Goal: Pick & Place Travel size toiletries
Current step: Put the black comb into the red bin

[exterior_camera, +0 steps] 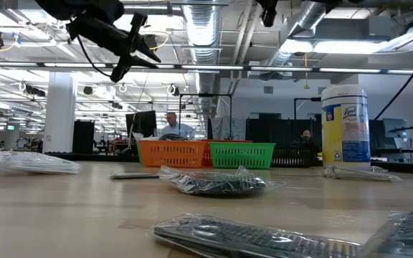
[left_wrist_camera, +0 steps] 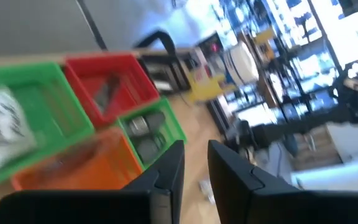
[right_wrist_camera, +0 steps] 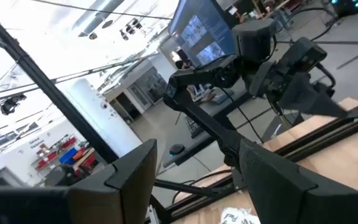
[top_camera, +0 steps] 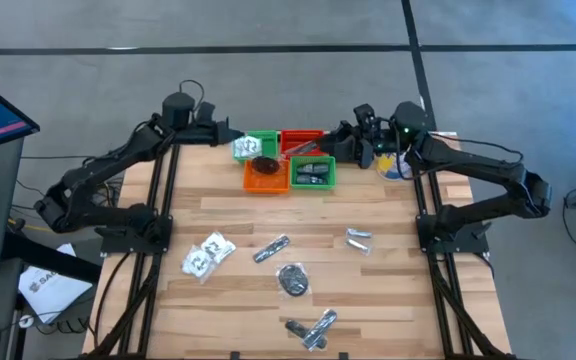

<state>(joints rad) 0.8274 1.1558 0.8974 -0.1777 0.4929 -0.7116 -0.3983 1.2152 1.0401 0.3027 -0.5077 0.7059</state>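
Several toiletries [top_camera: 208, 254] are left on the surface [top_camera: 388, 290]; some are binned; left gripper [left_wrist_camera: 194, 163] jaws are narrowly parted, right gripper [right_wrist_camera: 194, 165] jaws spread, both empty

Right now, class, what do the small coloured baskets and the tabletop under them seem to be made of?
The orange basket and green basket look like moulded plastic: saturated colour, slotted lattice walls. The tabletop looks like pale wooden planks joined in strips, with a smooth, probably sealed finish.
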